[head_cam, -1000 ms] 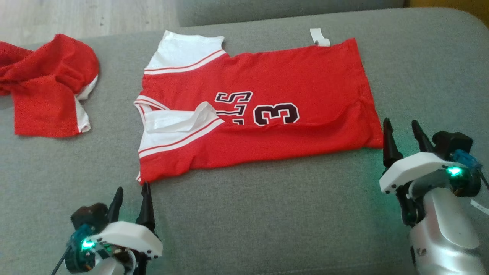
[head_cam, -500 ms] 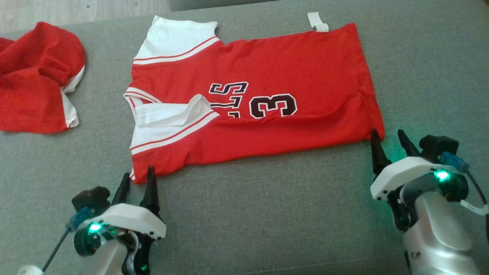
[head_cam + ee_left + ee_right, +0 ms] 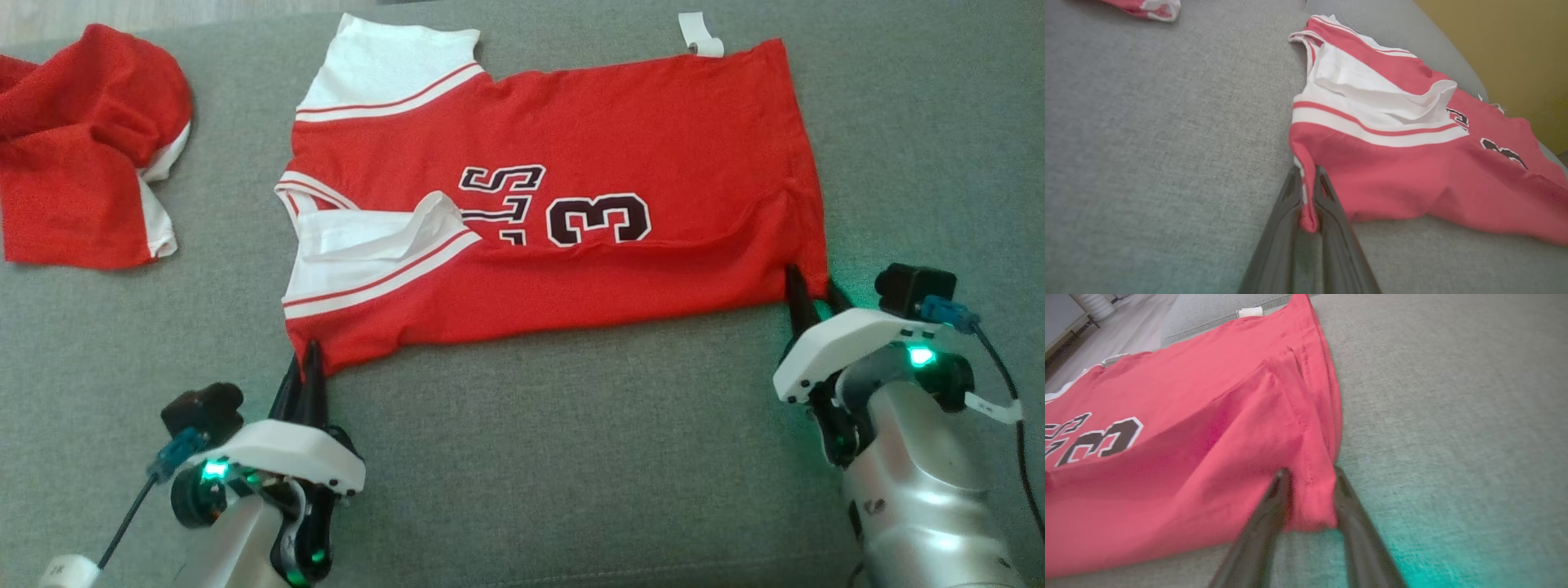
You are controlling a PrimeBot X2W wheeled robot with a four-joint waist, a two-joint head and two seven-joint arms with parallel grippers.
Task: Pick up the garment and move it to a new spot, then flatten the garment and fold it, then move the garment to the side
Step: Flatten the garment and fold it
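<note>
jersey (image 3: 571,122) lies spread on sofa (image 3: 571,457); red, white sleeves, number 3, one long ridge near front edge | left gripper (image 3: 309,359): fingers clenched on front shoulder corner | right gripper (image 3: 811,282): fingers around front hem corner, real pinch cannot tell | both front corners held, probably to fold this edge over

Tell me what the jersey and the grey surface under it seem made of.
The jersey looks like soft matte knit cloth: it creases and drapes limply. The grey surface looks like woven upholstery fabric, matte, its coarse weave visible.
</note>
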